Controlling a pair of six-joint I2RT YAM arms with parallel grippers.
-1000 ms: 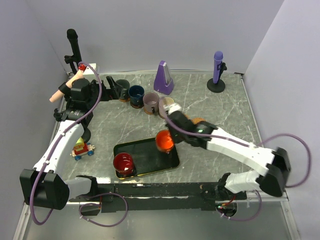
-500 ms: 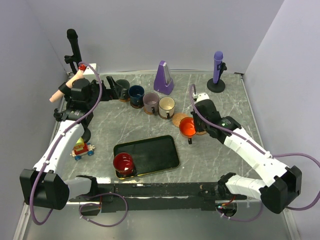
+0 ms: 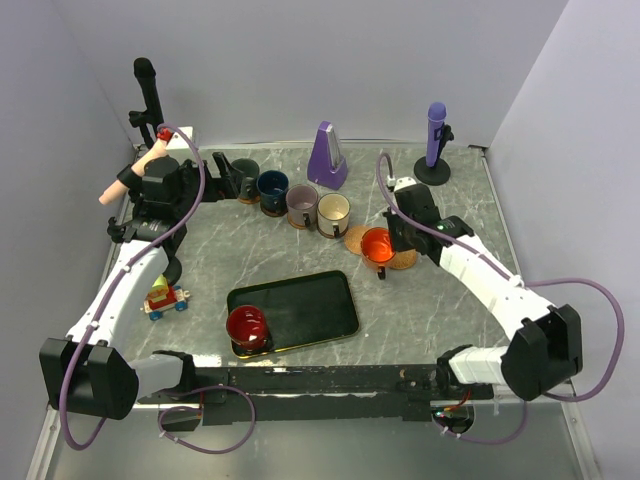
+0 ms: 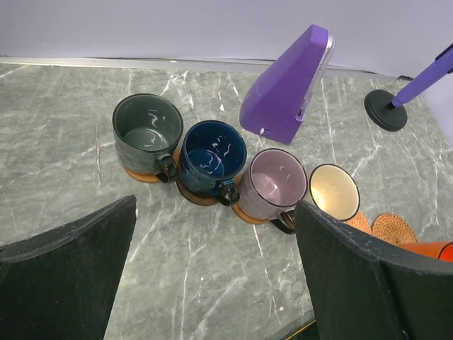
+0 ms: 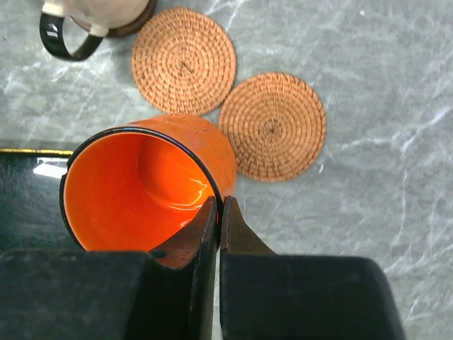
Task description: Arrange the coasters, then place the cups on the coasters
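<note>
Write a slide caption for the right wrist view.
Right gripper shut on the orange cup at its rim, two bare woven coasters just beyond it.

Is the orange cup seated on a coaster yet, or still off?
Off. The right gripper is shut on the rim of the orange cup, and the two coasters beside it lie almost fully uncovered.

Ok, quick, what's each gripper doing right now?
Left gripper: open, holding nothing.
Right gripper: fingers closed on the rim of the orange cup.
</note>
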